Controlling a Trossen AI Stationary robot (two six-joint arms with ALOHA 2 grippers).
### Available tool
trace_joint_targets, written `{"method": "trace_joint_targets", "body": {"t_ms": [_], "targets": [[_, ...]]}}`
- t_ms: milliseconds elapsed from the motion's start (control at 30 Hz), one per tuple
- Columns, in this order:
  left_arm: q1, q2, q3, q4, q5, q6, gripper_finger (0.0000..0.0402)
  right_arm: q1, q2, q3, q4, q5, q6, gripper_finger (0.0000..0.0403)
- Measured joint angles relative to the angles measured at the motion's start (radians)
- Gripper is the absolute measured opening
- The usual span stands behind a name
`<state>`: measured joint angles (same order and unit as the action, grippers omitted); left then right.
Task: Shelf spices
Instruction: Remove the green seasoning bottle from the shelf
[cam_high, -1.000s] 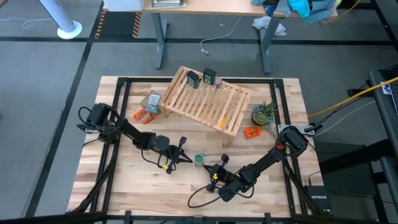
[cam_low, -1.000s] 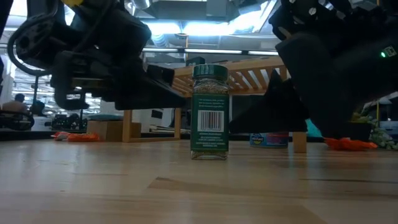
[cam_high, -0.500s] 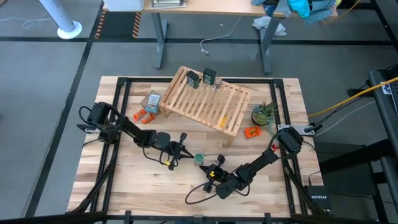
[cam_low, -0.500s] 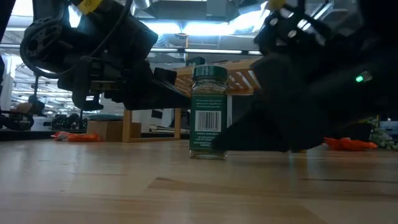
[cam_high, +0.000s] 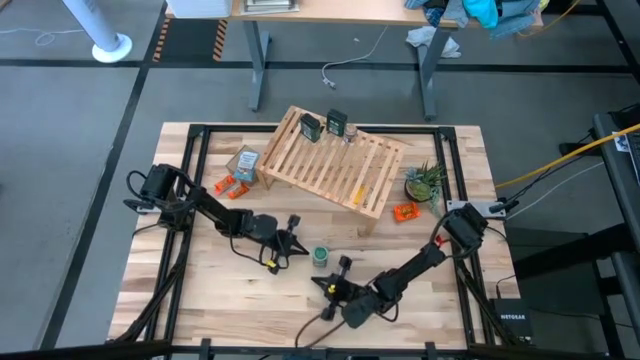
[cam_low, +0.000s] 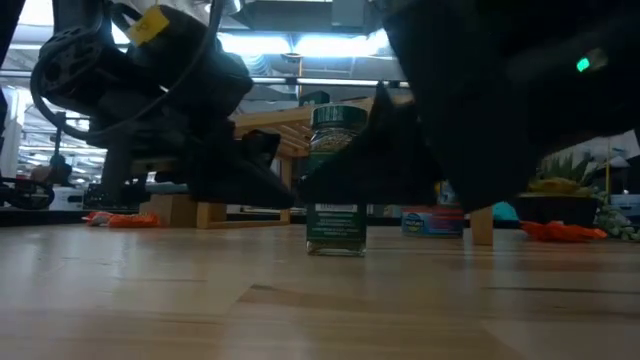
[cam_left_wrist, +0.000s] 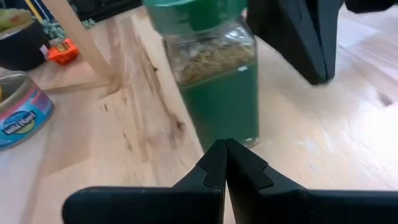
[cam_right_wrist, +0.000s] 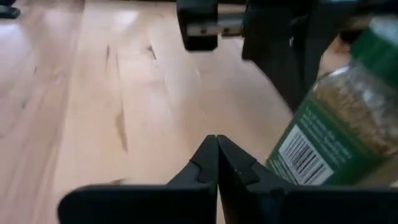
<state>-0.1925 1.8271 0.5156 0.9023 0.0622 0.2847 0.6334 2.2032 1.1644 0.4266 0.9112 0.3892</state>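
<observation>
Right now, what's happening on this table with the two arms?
Both arms are near the green spice jar, which stands upright on the table. The left gripper is shut beside it, the right gripper is shut just in front, and neither holds anything. Two dark jars already sit on the wooden shelf.

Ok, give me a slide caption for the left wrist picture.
Left gripper, shut, points at the upright green spice jar on the wooden table.
</observation>
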Motion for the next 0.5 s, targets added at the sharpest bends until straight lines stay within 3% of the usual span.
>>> {"method": "trace_joint_targets", "body": {"t_ms": [300,500], "targets": [[-0.044,0.000,0.000,-0.003,-0.006,0.008,0.0001,0.050,-0.001,0.028,-0.181,0.197,0.056,0.0000],[-0.058,0.000,0.000,0.001,-0.006,0.013,0.0001,0.055,-0.029,0.028,-0.330,0.225,0.169,0.0000]]}}
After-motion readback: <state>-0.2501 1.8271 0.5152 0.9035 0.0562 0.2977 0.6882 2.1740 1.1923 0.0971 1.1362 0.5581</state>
